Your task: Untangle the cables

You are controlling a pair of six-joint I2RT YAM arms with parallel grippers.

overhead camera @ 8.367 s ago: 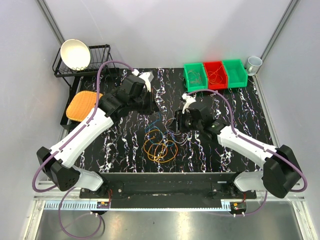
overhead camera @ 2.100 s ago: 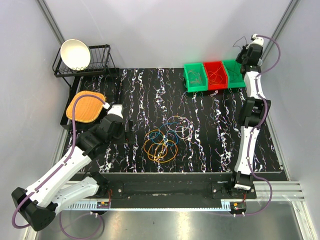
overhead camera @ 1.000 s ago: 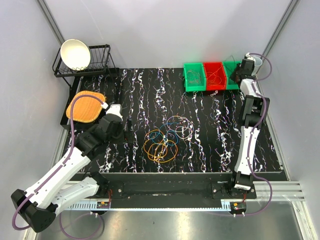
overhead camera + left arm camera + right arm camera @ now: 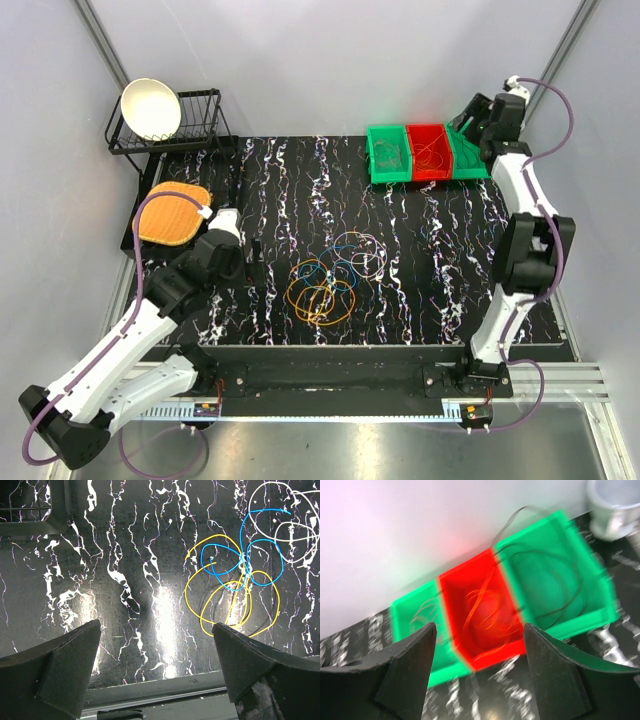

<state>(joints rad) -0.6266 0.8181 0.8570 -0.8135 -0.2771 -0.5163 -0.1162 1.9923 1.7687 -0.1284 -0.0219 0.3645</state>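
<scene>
The tangle of cables lies mid-mat: orange loops, a blue one and pale purple loops. In the left wrist view the orange loops look yellow, crossed by the blue cable. My left gripper hovers open to the left of the tangle, holding nothing. My right gripper is open and empty, above the bins at the back right. A thin dark cable lies in the right green bin, partly sticking out over its rim. Orange cables lie in the red bin.
A left green bin holds pale wires. A white cup stands beside the bins. At the back left are a black dish rack with a white bowl and an orange pad. The mat's left part is under the left gripper.
My right gripper has opened and lifted away from the right green bin, leaving a cable in it. The left arm has barely shifted.
</scene>
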